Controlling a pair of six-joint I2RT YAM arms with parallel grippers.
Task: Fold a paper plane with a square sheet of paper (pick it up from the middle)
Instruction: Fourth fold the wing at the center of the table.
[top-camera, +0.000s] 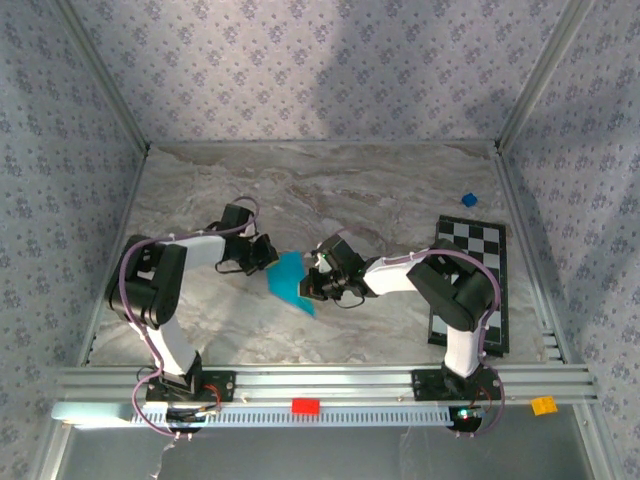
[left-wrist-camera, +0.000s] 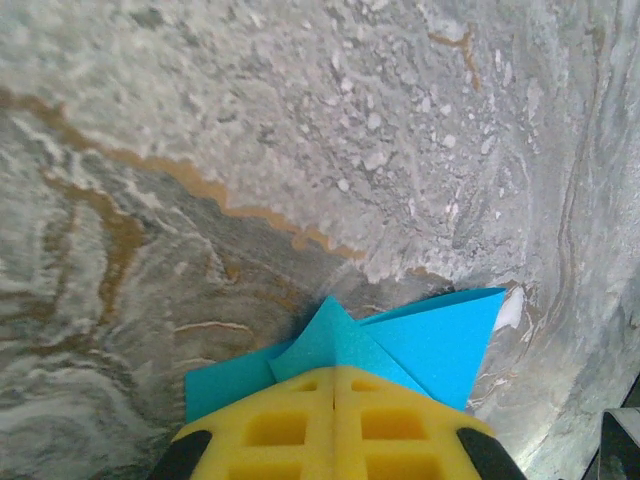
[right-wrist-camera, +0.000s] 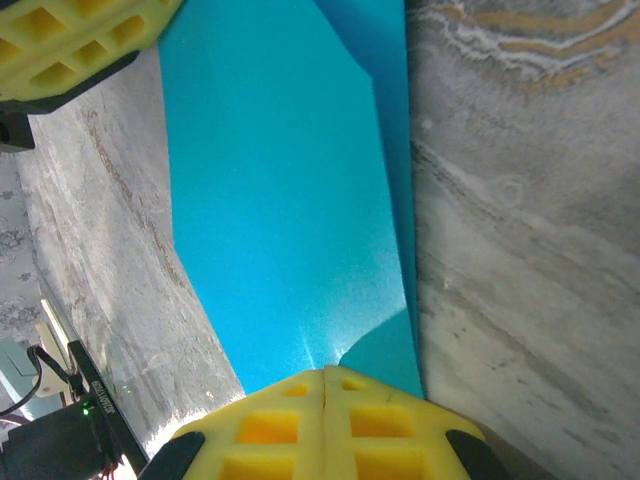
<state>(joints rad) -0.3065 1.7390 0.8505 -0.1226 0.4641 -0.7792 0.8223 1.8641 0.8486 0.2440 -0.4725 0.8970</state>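
Note:
The cyan-blue sheet of paper (top-camera: 290, 281) is lying between both arms on the middle of the table, partly folded. My left gripper (top-camera: 268, 254) is shut on its left corner; in the left wrist view the yellow pads meet on the paper (left-wrist-camera: 440, 335) with folded flaps sticking out past the left gripper (left-wrist-camera: 335, 372). My right gripper (top-camera: 312, 283) is shut on the opposite edge; in the right wrist view the paper (right-wrist-camera: 280, 190) stretches away from the right gripper (right-wrist-camera: 324, 375) toward the left gripper's yellow pads (right-wrist-camera: 70, 40) at the top left.
A black-and-white checkered board (top-camera: 472, 283) lies at the right side of the marble table (top-camera: 380, 190). A tiny dark blue cube (top-camera: 468, 200) sits behind it. A metal rail (top-camera: 320, 382) runs along the near edge, with patterned walls around.

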